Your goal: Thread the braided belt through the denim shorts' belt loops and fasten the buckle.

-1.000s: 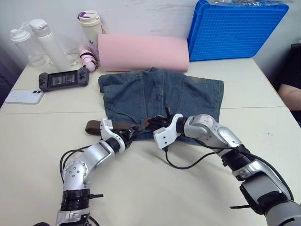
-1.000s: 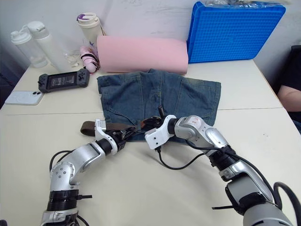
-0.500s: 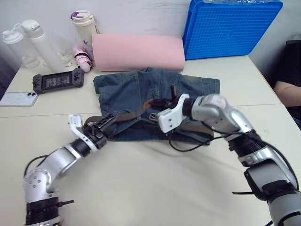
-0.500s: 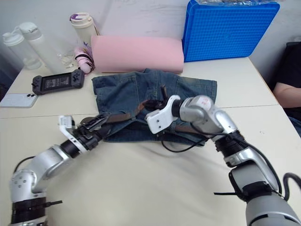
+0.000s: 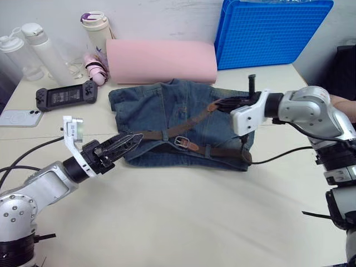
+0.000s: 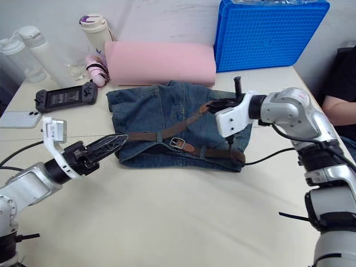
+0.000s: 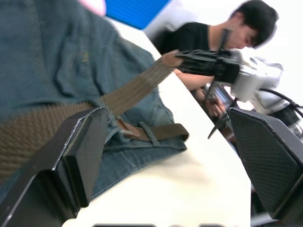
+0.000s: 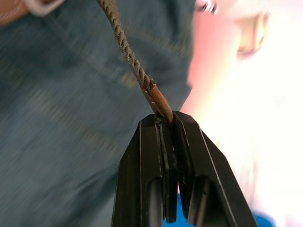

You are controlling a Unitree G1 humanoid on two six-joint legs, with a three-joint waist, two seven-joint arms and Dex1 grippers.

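From the head views we see the braided belt (image 5: 192, 123) running from the left edge of the denim shorts (image 5: 167, 105) up and rightward to our right gripper (image 5: 218, 103), which pinches its tapered tip, with the buckle (image 5: 182, 142) near the waistband. In the left wrist view our left gripper (image 7: 175, 156) is spread wide, the strap running by one finger. In the right wrist view the jaws are closed on the tip, the strap leading straight away, so any further pull goes rightward along it.

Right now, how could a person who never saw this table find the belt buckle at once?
Start at the denim shorts lying in front of the pink roll. A braided belt runs across them, its tip pinched in the right tool. The buckle is the small silver frame on the strap, the only shiny metal among brown braid and blue denim.
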